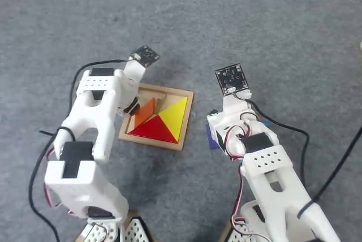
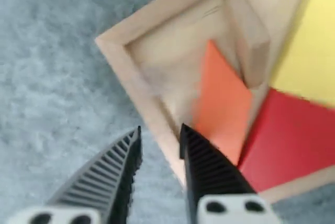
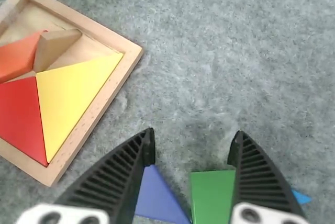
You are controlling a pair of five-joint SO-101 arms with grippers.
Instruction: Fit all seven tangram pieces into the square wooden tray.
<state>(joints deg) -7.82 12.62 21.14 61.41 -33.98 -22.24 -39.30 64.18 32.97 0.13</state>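
Note:
The square wooden tray (image 1: 169, 91) lies on the grey carpet and holds a red triangle (image 1: 151, 129), a yellow triangle (image 1: 174, 116), an orange piece (image 1: 146, 109) and a plain wood piece (image 2: 246, 41). My left gripper (image 2: 159, 140) is open at the tray's left edge, one finger outside the rim (image 2: 157, 12) and one inside beside the orange piece (image 2: 225, 109). My right gripper (image 3: 193, 148) is open low over the carpet right of the tray. A green piece (image 3: 212, 195) and a blue-violet triangle (image 3: 157, 200) lie between its fingers.
The corner of a light blue piece (image 3: 302, 197) peeks out past the right gripper's finger. Bare grey carpet stretches around the tray (image 3: 133, 54) and beyond both arms. Cables trail from the arms toward the near edge of the high view.

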